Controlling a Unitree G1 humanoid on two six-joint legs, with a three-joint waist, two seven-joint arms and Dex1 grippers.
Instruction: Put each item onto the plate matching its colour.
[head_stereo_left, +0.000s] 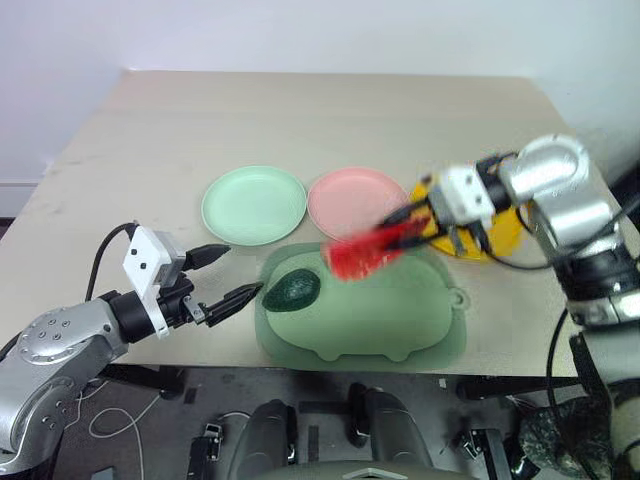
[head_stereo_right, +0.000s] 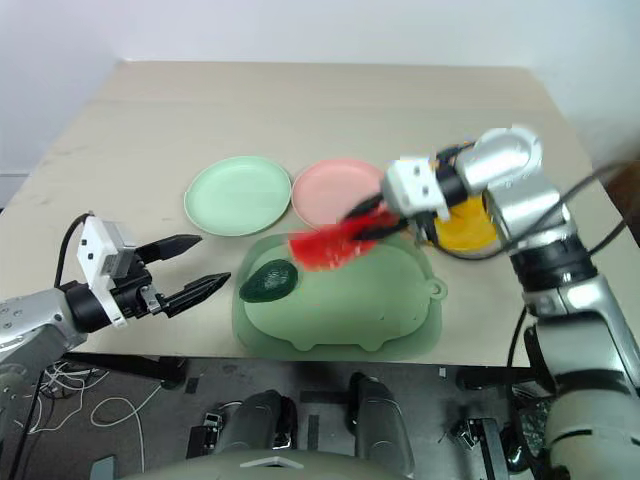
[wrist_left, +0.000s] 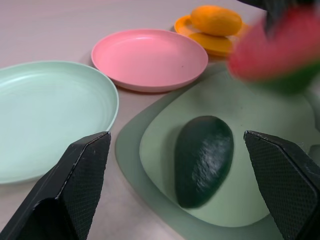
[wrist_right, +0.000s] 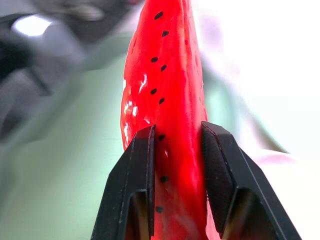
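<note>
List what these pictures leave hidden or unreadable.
- Yellow-orange plate: mostly hidden by the right arm in the eye views.
- Watermelon wedge: motion-blurred in the eye and left wrist views; its seeds are unreadable there.
- Pig-shaped tray: blurred behind the wedge in the right wrist view.

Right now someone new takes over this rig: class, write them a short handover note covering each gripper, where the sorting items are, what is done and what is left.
Right gripper: jaws shut on the watermelon wedge, held in the air above the pig-shaped tray, near the pink plate.
Left gripper: jaws open, holding nothing, beside the tray, pointing at the avocado.
Done: mango sits on the yellow-orange plate.
Left: set the watermelon wedge on the pink plate; move the avocado, lying in the tray, to the mint green plate, which has nothing on it.
</note>
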